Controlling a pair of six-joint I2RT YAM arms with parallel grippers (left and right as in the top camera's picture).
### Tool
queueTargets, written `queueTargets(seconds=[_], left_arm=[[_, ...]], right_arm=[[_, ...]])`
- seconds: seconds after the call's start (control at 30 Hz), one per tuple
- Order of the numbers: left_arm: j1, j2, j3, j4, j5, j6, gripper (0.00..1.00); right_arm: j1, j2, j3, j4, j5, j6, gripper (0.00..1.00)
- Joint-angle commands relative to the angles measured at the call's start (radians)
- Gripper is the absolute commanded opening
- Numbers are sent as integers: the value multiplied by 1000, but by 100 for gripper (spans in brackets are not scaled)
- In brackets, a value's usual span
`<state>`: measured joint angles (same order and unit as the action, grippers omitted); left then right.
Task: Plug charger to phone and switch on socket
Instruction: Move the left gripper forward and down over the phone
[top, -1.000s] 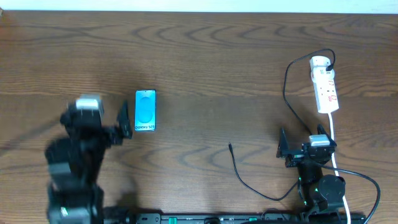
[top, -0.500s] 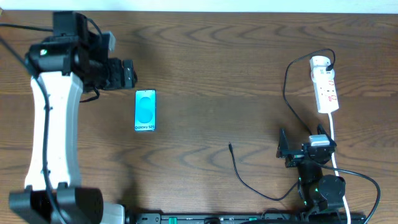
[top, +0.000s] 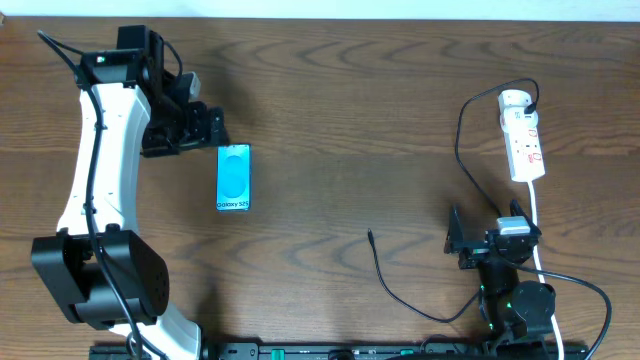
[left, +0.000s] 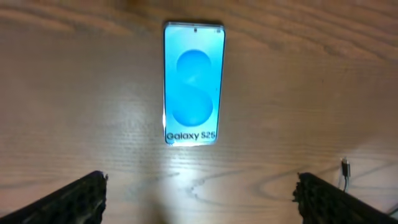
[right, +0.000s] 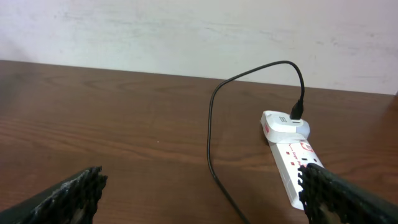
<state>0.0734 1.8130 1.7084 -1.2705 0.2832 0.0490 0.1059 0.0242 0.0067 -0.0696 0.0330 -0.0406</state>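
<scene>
The phone (top: 233, 178) lies flat at left centre, cyan screen up, its white text band at the near end. It also shows in the left wrist view (left: 193, 84). My left gripper (top: 203, 125) is open and empty, held above the table just beyond the phone's far left corner. The charger cable (top: 385, 280) runs from its small tip (top: 370, 235) to a black plug (top: 532, 100) seated in the rounded end of the socket (top: 524, 140). My right gripper (top: 488, 232) is open and empty, near the socket's front end (right: 292, 158).
The socket's white cord (top: 537, 225) runs toward the front past my right arm. The cable tip also shows at the right edge of the left wrist view (left: 344, 167). A pale wall (right: 186, 31) stands behind the table's far edge.
My left arm has swung from the front left up to the far left, and its gripper now hangs by the phone's far end. The right arm, phone and cable have not moved.
</scene>
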Motion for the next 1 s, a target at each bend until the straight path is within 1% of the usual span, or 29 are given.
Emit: queueTargets(seconds=[0.0, 0.17, 0.27, 0.43, 0.57, 0.7, 0.77, 0.97], left_arm=[[-1, 11, -8, 30, 0, -2, 98], [-2, 11, -69, 84, -21, -2, 98], [-10, 11, -127, 127, -80, -21, 98], [-55, 11, -234, 217, -119, -32, 98], [-103, 11, -295, 293, -176, -68, 98], [-132, 11, -354, 366, -191, -80, 98], [-138, 11, -396, 415, -222, -116, 98], [-138, 11, -451, 466, -224, -127, 97]], right_arm=[[-1, -5, -1, -4, -2, 2, 99], [-1, -5, -1, -4, -2, 2, 99], [-1, -5, -1, -4, -2, 2, 99], [-1, -5, -1, -4, -2, 2, 99], [-1, -5, -1, -4, -2, 2, 99], [-1, -5, -1, -4, -2, 2, 99], [-1, -5, -1, -4, -2, 2, 99], [-1, -5, -1, -4, -2, 2, 99]])
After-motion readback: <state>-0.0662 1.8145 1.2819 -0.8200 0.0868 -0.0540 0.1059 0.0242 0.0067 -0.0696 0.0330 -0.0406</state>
